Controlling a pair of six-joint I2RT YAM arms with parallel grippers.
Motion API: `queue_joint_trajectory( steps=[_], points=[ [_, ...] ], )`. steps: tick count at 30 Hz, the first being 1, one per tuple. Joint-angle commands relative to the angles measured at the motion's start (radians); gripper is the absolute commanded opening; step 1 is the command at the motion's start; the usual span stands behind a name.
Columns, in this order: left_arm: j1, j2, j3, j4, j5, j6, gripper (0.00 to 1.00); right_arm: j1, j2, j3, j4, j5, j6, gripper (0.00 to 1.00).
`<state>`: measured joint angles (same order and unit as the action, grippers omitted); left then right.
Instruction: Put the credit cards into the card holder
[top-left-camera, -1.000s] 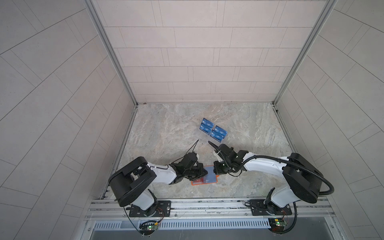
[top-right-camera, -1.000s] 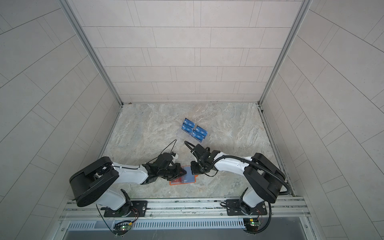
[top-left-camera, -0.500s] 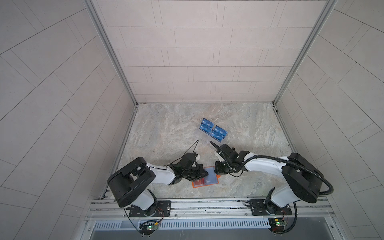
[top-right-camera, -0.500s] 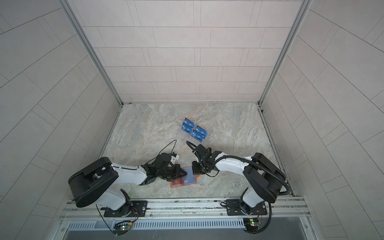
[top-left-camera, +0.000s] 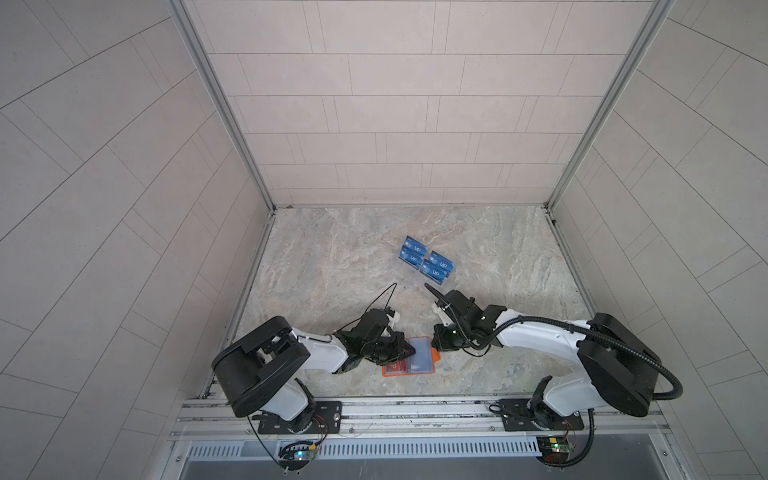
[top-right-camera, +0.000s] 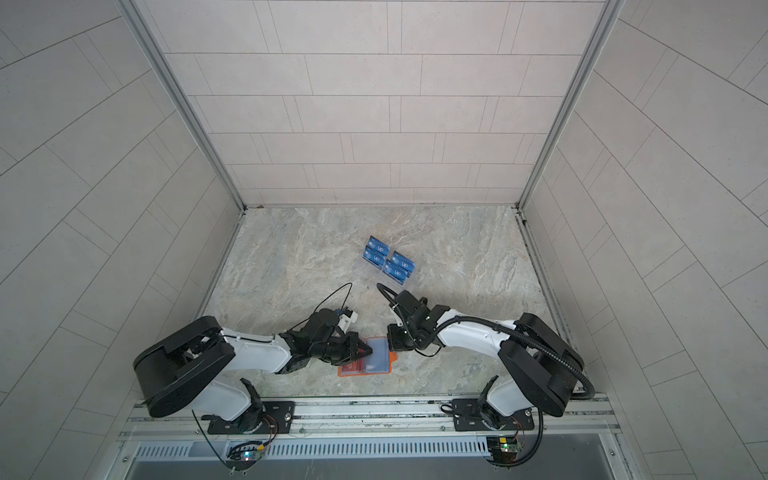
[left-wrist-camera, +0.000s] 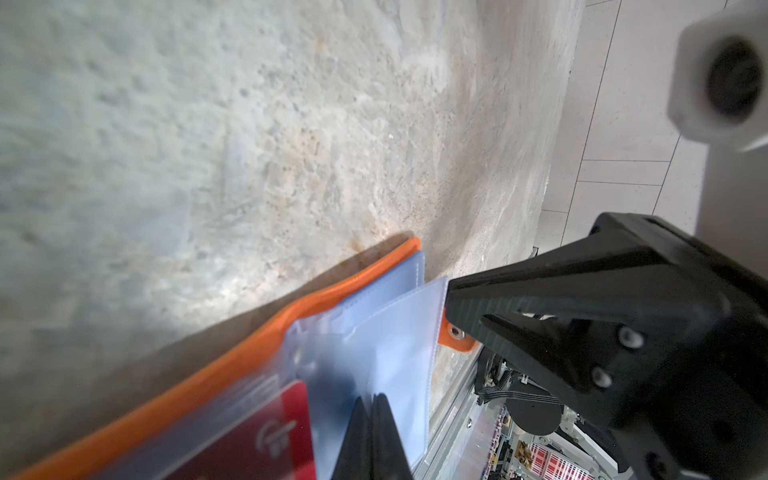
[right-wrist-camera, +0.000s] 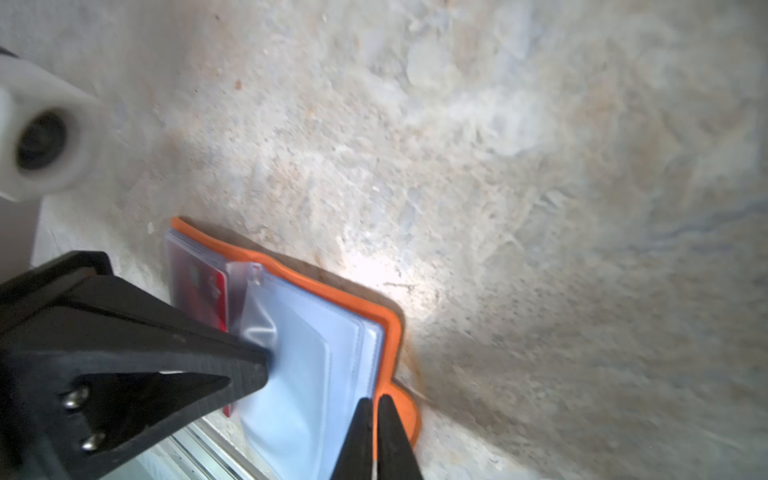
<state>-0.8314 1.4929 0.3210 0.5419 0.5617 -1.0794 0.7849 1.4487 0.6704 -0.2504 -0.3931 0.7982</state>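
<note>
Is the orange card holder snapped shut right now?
No, the card holder lies spread open with its clear sleeves facing up and a red card showing in one of them.

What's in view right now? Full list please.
card holder: 1, orange with clear sleeves, open flat on the table near the front rail, between the two hands
red card: 1, red, inside a sleeve of the card holder
blue cards: 4 visible, blue with white lettering, standing in the clear stand
clear stand: 1, see-through, mid table
table: 1, marbled grey-beige
walls: 3, pale tiles, around the table
rail: 1, metal, front edge
arms: 2, white and black, mounted on the rail
left hand: 1, black, shut, tip at the sleeves
right hand: 1, black, shut, at the holder's tab side
</note>
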Motion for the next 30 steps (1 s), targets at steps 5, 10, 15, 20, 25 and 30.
queue_joint_trajectory(
  steps=[5, 10, 15, 20, 25, 30],
  points=[
    [0.005, -0.021, -0.026, 0.06, 0.014, 0.016, 0.0, 0.006, 0.011, -0.012, 0.031, -0.04, 0.016, 0.09],
    [0.005, -0.023, -0.028, 0.062, 0.017, 0.017, 0.0, 0.013, -0.006, -0.009, 0.037, -0.039, 0.019, 0.09],
    [0.005, -0.013, -0.034, 0.077, 0.02, 0.008, 0.0, 0.014, -0.065, -0.021, 0.028, -0.01, 0.019, 0.09],
    [0.005, -0.011, -0.033, 0.082, 0.022, 0.006, 0.0, 0.013, -0.035, -0.036, 0.075, -0.039, 0.029, 0.09],
    [0.005, -0.015, -0.033, 0.078, 0.024, 0.008, 0.0, 0.014, 0.009, -0.027, 0.095, -0.069, 0.02, 0.09],
    [0.005, -0.018, -0.034, 0.08, 0.024, 0.006, 0.0, 0.019, 0.037, -0.023, 0.176, -0.12, 0.033, 0.09]
  ],
)
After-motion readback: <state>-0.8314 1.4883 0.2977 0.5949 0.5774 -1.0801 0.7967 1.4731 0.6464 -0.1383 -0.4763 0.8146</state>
